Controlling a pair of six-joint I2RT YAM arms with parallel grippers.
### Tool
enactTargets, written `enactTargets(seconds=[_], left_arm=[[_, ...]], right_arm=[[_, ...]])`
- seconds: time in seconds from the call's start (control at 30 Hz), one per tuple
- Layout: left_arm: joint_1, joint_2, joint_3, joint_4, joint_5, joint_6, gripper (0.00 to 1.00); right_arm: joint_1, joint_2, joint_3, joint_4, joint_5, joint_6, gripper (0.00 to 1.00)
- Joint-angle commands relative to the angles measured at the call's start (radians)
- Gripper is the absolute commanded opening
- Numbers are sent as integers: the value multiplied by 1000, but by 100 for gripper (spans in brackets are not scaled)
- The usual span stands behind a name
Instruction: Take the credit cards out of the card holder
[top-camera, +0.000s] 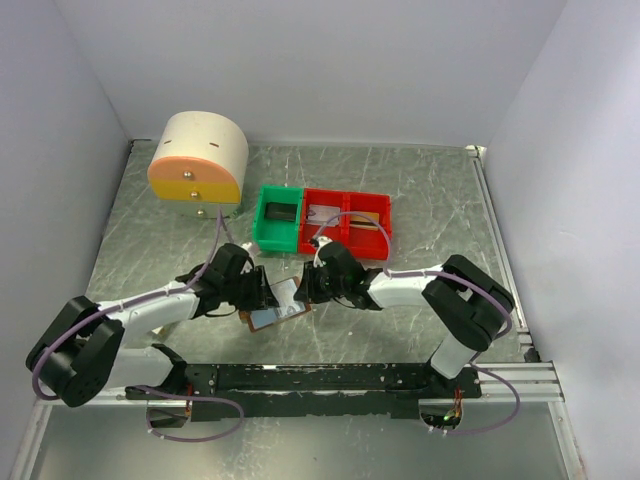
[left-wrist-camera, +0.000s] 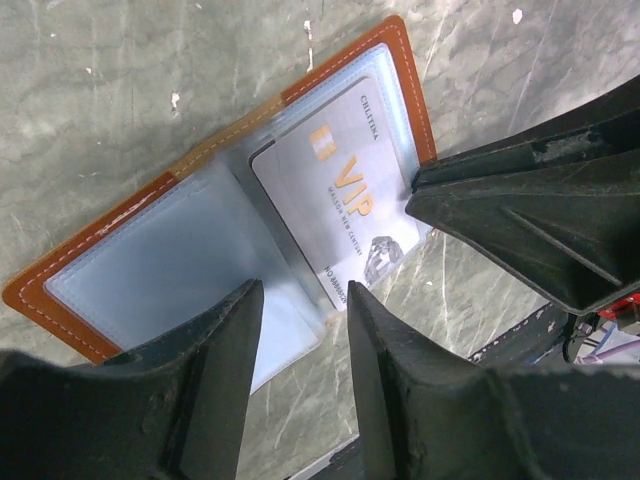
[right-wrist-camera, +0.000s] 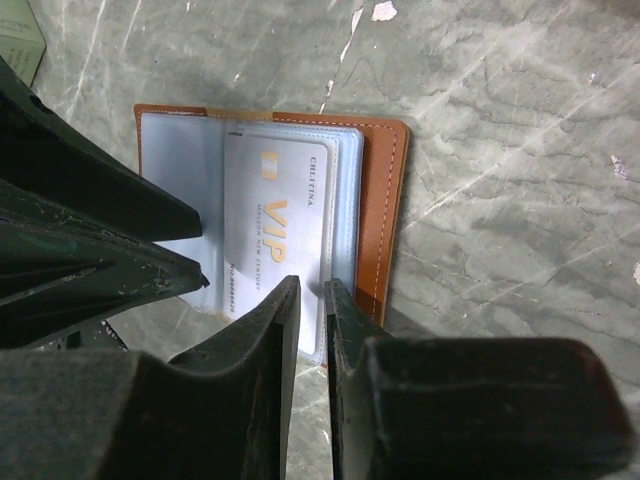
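Note:
The card holder (top-camera: 276, 307) lies open on the grey marbled table, brown with pale-blue inner panels (left-wrist-camera: 170, 260) (right-wrist-camera: 180, 170). A grey VIP credit card (left-wrist-camera: 345, 200) (right-wrist-camera: 275, 215) sticks partly out of one panel. My left gripper (left-wrist-camera: 303, 292) (top-camera: 262, 292) stands open, its fingers either side of the empty panel's near corner. My right gripper (right-wrist-camera: 312, 290) (top-camera: 306, 285) is nearly closed, with a thin slit left. The near edge of the card and its sleeve sits in that slit. The two grippers face each other across the holder.
A green bin (top-camera: 278, 217) and a red two-part bin (top-camera: 348, 222) stand just behind the grippers. A cream and orange drawer unit (top-camera: 198, 160) sits at the back left. A box corner (right-wrist-camera: 20, 40) shows near the holder.

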Motion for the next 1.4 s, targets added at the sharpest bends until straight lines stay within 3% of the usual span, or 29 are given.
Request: enactTargets(seconds=[0.0, 0.37, 0.73, 1.03, 1.2, 1.37], left_arm=[[-12, -3, -44, 102, -31, -39, 49], [-12, 4, -160, 346, 7, -187, 37], [-11, -88, -137, 182, -52, -126, 7], [-11, -112, -98, 72, -51, -56, 7], [-11, -119, -75, 24, -20, -8, 7], [-11, -104, -65, 28, 32, 16, 7]], right_arm=[[4, 14, 19, -28, -8, -17, 16], [3, 46, 18, 11, -111, -25, 14], [3, 7, 16, -45, -35, -24, 14], [4, -71, 3, -58, 3, -11, 14], [7, -122, -30, 38, -44, 10, 17], [22, -31, -5, 101, -110, 23, 19]])
